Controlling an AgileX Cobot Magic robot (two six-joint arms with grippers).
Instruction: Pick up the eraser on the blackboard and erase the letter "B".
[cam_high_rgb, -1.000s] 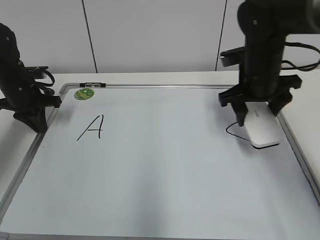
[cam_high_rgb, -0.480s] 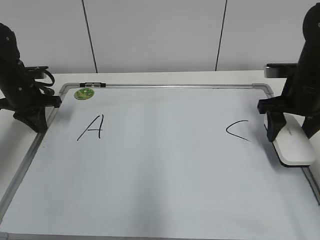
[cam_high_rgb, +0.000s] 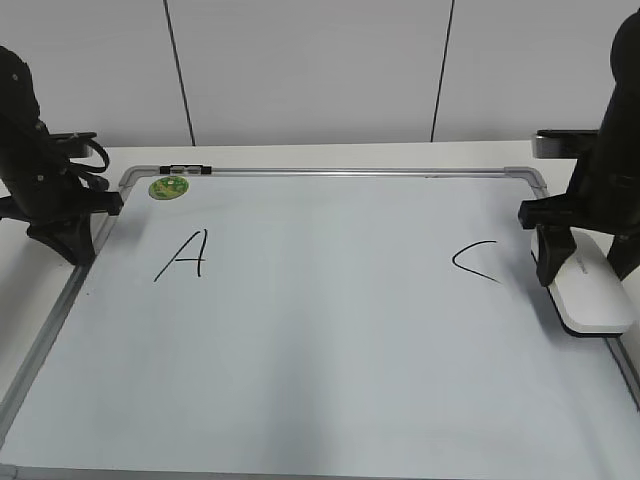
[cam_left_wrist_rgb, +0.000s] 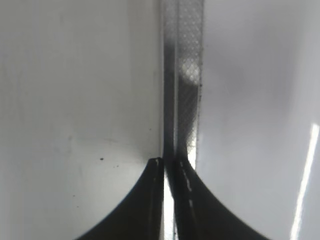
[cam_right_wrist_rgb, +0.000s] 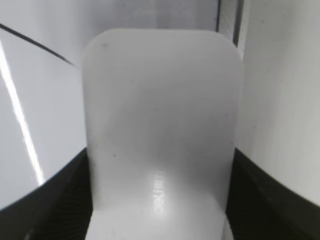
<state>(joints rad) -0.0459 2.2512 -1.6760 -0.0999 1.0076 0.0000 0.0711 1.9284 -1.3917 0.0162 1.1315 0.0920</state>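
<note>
The blackboard (cam_high_rgb: 320, 350) lies flat on the table and bears a black "A" (cam_high_rgb: 180, 255) and a black "C" (cam_high_rgb: 475, 262). No letter "B" shows on it. The white eraser (cam_high_rgb: 590, 295) is held above the board's right edge, right of the "C". My right gripper (cam_high_rgb: 585, 262) is shut on the eraser, one finger on each long side. In the right wrist view the eraser (cam_right_wrist_rgb: 160, 125) fills the space between the jaws (cam_right_wrist_rgb: 160, 200), and a stroke of the "C" (cam_right_wrist_rgb: 35, 42) shows at the upper left. My left gripper (cam_high_rgb: 65, 240) is shut and empty over the board's left frame (cam_left_wrist_rgb: 187, 75).
A small round green magnet (cam_high_rgb: 167, 187) sits at the board's far left corner. The board's grey frame (cam_high_rgb: 330, 172) runs around it, with white table beyond. A white wall stands behind.
My right gripper carried the eraser from over the "C" to the board's right edge, then settled slightly lower. The left arm has not moved.
</note>
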